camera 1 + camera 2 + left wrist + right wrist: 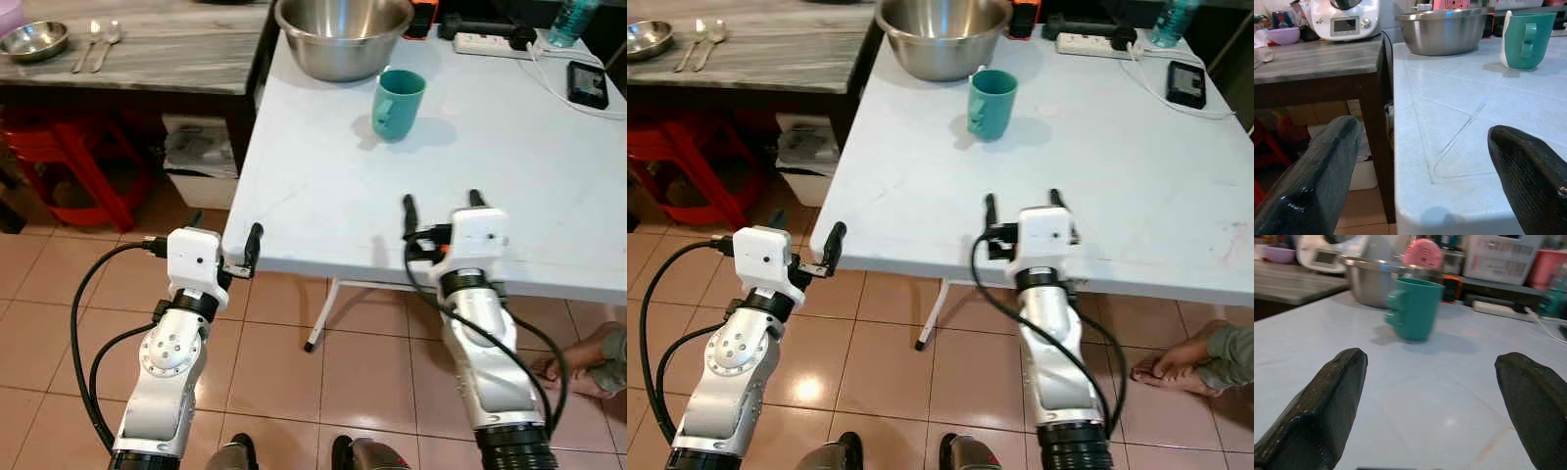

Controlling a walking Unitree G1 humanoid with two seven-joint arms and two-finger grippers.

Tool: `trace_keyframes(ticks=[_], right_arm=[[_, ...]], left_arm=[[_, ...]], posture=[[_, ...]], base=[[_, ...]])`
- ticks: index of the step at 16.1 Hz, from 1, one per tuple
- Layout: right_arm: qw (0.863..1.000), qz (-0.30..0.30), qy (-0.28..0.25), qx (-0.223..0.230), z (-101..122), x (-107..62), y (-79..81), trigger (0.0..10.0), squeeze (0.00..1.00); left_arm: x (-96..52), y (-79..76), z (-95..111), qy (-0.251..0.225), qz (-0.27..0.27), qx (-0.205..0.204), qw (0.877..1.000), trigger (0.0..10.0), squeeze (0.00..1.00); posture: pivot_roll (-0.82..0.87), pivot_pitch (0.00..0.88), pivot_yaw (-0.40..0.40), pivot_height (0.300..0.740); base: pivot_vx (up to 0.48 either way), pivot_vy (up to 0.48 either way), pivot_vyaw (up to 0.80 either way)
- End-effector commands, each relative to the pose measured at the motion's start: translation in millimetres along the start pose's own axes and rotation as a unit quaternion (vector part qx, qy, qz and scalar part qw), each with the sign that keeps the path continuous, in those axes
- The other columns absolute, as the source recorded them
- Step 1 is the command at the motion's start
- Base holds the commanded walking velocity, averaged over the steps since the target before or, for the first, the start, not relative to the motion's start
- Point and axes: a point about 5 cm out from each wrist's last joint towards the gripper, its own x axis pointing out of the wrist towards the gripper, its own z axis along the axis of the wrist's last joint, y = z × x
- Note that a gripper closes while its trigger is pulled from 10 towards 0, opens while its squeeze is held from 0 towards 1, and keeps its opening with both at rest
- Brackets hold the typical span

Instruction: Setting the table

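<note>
2 silver jointed arms, white boxy wrist housings, looping black cables, long black jaws, screw-ringed round joint covers

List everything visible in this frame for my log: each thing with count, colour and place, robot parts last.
Table: one, white, in front of the robot.
Mug: one, teal, upright on the white table beside the big bowl.
Big bowl: one, steel, at the table's far edge.
Power strip: one, white, far side of the table.
Bottle: one, clear greenish, far right corner.
Side counter: one, grey wood-grain, to the left.
Small bowl: one, steel, on the counter.
Spoons: two, silver, beside the small bowl.
Stool: one, red, under the counter.
Person's feet: two, on the floor at right.
Left gripper: open, at the table's near corner.
Right gripper: open, over the near edge, facing the mug.
</note>
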Motion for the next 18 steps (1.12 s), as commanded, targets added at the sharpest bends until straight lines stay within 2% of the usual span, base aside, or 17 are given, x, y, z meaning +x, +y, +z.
trace_keyframes(ticks=[1, 18], right_arm=[[1.0, 0.005, -0.007, -0.001, 2.8, 2.2, 1.2, 10.0, 0.0], [1.0, 0.007, -0.005, -0.003, 0.5, -0.4, 6.4, 10.0, 0.0]], left_arm=[[-3.1, 1.1, 2.4, -0.008, -0.01, -0.003, 1.0, 10.0, 0.0], [-5.1, -5.3, 1.9, -0.003, -0.03, -0.019, 0.999, 10.0, 0.0]], posture=[[-0.09, 0.204, 0.005, 0.74], [-0.09, 0.221, 0.008, 0.74]], base=[[0.27, 0.0, 0.0], [0.335, 0.0, 0.0]])
